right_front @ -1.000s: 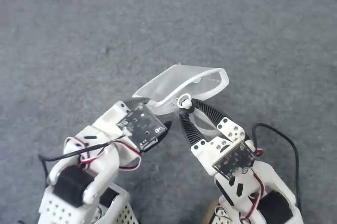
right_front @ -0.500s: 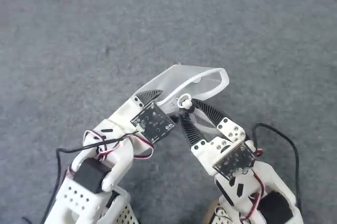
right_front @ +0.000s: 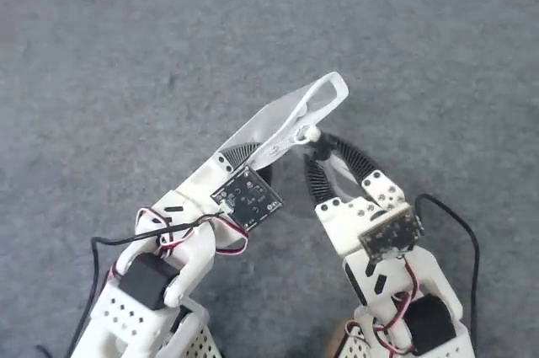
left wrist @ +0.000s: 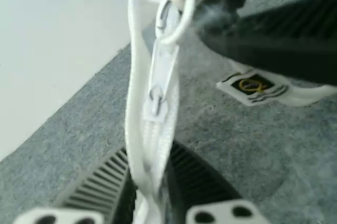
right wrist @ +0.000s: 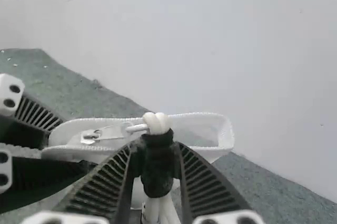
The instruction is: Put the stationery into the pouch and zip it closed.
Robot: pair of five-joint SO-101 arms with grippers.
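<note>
Holding pouch (right_front: 282, 118) above grey mat (right_front: 126, 80), L gripper (right_front: 246, 156) clamps its end, R gripper (right_front: 316, 144) pinches zip pull (right_front: 312, 132).

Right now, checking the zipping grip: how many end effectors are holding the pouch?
2. The left end effector clamps one end of the pouch; the right end effector pinches its zipper pull.

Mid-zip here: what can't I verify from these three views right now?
1. What is inside the pouch: high view, pouch seen edge-on, near end covered by the left gripper.
2. How far the zip is closed: left wrist view, slider clear but track cut off by the picture edge.
3. Pouch body below the zip band: right wrist view, behind the right gripper clamped on the zipper pull.
</note>
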